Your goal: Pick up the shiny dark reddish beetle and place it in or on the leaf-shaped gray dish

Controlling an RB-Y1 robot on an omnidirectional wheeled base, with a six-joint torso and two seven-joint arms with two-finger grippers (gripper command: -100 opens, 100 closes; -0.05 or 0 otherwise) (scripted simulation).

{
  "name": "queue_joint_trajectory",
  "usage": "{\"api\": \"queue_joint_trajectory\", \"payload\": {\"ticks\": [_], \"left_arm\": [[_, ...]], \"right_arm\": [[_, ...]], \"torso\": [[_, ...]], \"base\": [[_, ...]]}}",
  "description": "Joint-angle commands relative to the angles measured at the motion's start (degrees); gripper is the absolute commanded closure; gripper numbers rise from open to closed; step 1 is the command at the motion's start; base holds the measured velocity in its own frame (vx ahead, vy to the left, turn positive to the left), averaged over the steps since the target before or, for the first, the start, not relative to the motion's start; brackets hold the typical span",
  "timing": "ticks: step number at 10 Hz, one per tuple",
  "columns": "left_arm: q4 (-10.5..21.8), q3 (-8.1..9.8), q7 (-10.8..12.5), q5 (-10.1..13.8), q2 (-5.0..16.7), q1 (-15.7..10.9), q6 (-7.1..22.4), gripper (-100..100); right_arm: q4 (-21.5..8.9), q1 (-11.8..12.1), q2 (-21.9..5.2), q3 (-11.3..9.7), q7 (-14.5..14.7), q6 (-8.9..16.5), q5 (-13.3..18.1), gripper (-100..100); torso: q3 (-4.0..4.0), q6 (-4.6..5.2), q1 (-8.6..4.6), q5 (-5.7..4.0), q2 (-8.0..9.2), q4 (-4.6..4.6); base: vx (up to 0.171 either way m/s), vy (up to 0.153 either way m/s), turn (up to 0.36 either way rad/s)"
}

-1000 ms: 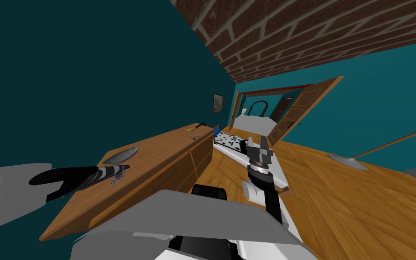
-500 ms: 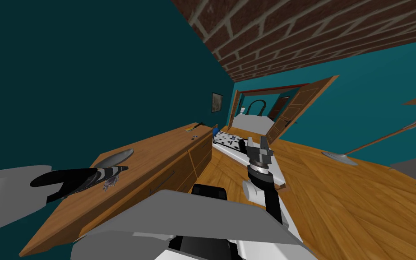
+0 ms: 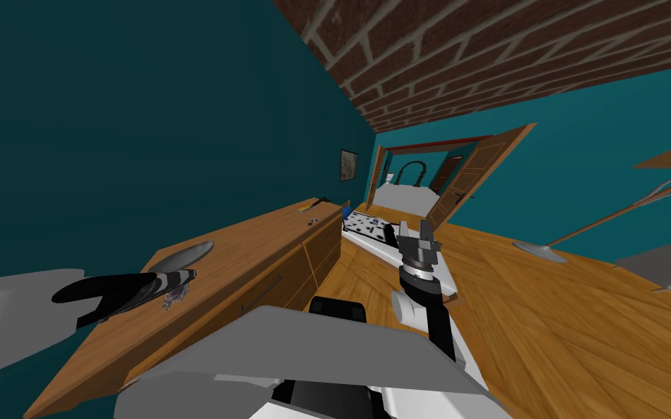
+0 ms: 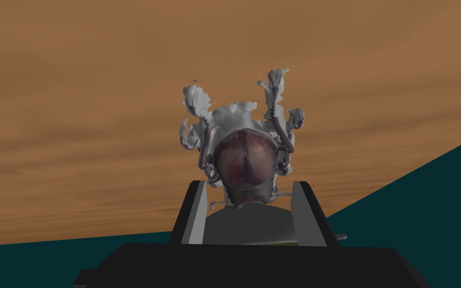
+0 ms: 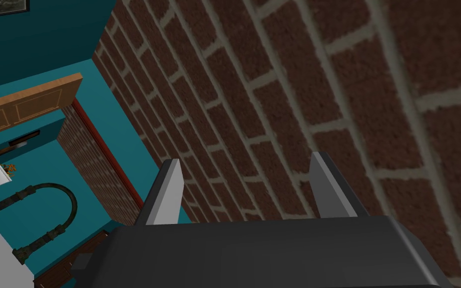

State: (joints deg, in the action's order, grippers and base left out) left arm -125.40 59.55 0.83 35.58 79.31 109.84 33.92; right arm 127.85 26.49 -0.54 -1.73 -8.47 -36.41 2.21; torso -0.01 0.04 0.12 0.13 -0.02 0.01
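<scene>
My left gripper [image 3: 185, 277] reaches over a long wooden dresser [image 3: 261, 244], near its front end. In the left wrist view this gripper [image 4: 249, 186] has its fingers drawn in on the rear of the beetle [image 4: 244, 162], a glossy dark reddish shell with pale grey legs and horns. The beetle [image 3: 174, 294] rests just under the fingertips, on the dresser top. The grey leaf-shaped dish [image 3: 181, 256] lies on the dresser just beyond the gripper. My right gripper [image 3: 415, 231] is raised in front of my chest, and its fingers [image 5: 167, 192] stand wide apart with nothing between them.
Small items [image 3: 308, 207] lie at the dresser's far end. Beyond it is a bed with a spotted cover [image 3: 367, 227], and an open wooden door [image 3: 472, 182] stands behind. A floor lamp's base [image 3: 538, 251] rests on the wooden floor to the right.
The head view has swung a little, so the dresser and room shifted left. The left gripper, beetle and dish keep the same places relative to each other.
</scene>
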Motion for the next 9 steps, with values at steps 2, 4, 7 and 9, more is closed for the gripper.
{"api": "queue_joint_trajectory", "payload": {"ticks": [2, 4, 7, 9], "left_arm": [[0.00, -0.01, 0.00, 0.00, 0.00, 0.01, 0.02, 100], [0.01, -0.02, 0.00, 0.00, -0.01, 0.01, 0.03, 0], [-3.11, 4.47, -1.03, 1.79, -1.15, 3.18, 0.53, 100], [-3.48, 5.10, -1.24, 2.10, -1.38, 3.65, 0.54, 100]], "right_arm": [[0.00, 0.00, 0.00, 0.00, 0.00, 0.00, 0.00, 0], [0.00, 0.00, 0.00, 0.00, 0.00, 0.00, 0.00, 0], [0.00, 0.00, 0.00, 0.00, 0.00, 0.00, 0.00, 0], [0.00, 0.00, 0.00, 0.00, 0.00, 0.00, 0.00, 0]], "torso": [[-0.01, 0.01, 0.01, 0.00, -0.02, 0.00], [-0.02, 0.02, 0.01, 0.00, -0.03, 0.00], [-0.02, -0.01, -0.02, -0.01, -0.05, 0.01], [-0.02, 0.01, -0.04, -0.02, -0.04, 0.01]], "base": [[0.000, 0.000, 0.000], [0.000, 0.000, 0.000], [0.012, 0.001, 0.084], [0.008, 0.000, 0.049]]}}
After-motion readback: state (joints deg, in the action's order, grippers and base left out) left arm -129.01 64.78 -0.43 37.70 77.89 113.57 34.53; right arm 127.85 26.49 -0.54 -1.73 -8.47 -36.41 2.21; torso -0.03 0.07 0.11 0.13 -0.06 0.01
